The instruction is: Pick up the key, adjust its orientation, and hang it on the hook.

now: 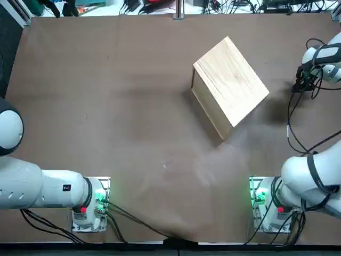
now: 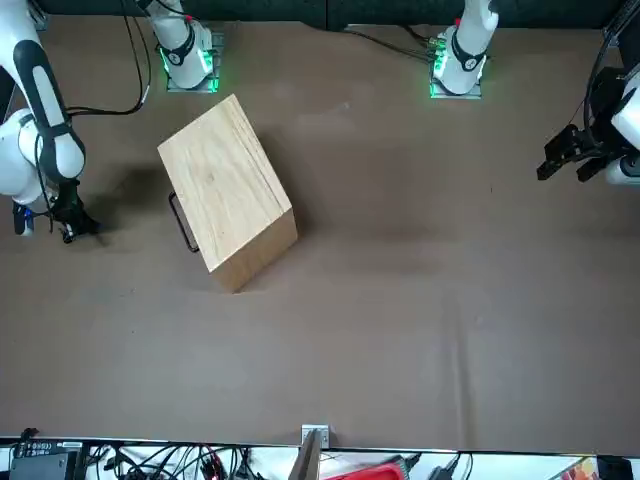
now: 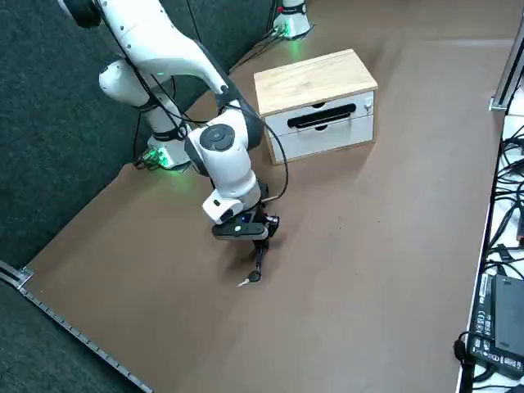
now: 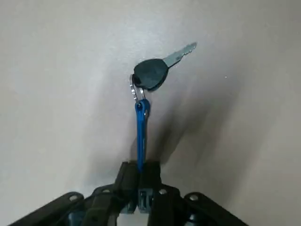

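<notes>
Wooden box: stands right of the middle of the bench (image 1: pixel 133 133), towards its far edge; its drawer front, with a black handle (image 3: pixel 321 115), is turned to the far right corner.
White fitting: a small projection (image 3: pixel 368 104) near one end of the upper drawer; it may be your hook, though its shape cannot be made out.
Right gripper: near the bench's right edge, in the far half, its fingers (image 4: pixel 141 165) clamped on the blue tag (image 4: pixel 142 132).
Key: beyond the fingertips, joined to the tag by a metal ring (image 4: pixel 134 89); the shadow suggests that you have it raised.
Step in hand: probably orienting the key before the approach to the box.
Good practice: keep your grip on the tag, turn the wrist slowly, and let any swing die before you travel. Present the ring's opening to the hook, and release only once the ring bears on it.
Caution: the ring's links could let the key swivel and cover the opening.
Key's bow: black, broad and rounded.
Key's blade: silvery, slim, notched along one edge, set obliquely to the tag.
</notes>
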Controlling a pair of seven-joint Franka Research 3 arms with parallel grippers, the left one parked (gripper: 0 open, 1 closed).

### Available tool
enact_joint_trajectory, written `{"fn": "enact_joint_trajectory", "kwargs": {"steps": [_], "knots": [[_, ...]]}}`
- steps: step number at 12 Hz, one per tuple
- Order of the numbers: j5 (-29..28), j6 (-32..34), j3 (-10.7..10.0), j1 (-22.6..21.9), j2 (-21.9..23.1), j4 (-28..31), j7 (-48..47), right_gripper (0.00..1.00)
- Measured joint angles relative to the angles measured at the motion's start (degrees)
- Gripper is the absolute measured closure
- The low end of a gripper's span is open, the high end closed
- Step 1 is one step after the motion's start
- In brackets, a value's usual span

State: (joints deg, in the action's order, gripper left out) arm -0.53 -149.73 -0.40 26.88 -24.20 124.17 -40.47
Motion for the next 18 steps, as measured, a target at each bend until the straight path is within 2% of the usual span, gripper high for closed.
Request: {"fn": "enact_joint_trajectory", "kwargs": {"steps": [4,10,14,18], "knots": [[0.0,9.94,0.46,-0.32,3.97,-3.29,7.64,0.97],[0.0,25.56,3.71,-0.72,8.11,-10.75,19.5,0.97],[0.0,27.68,5.54,-1.63,9.73,-12.76,23.04,0.97],[0.02,32.71,5.85,-4.57,11.19,-14.86,29.05,0.97]]}}
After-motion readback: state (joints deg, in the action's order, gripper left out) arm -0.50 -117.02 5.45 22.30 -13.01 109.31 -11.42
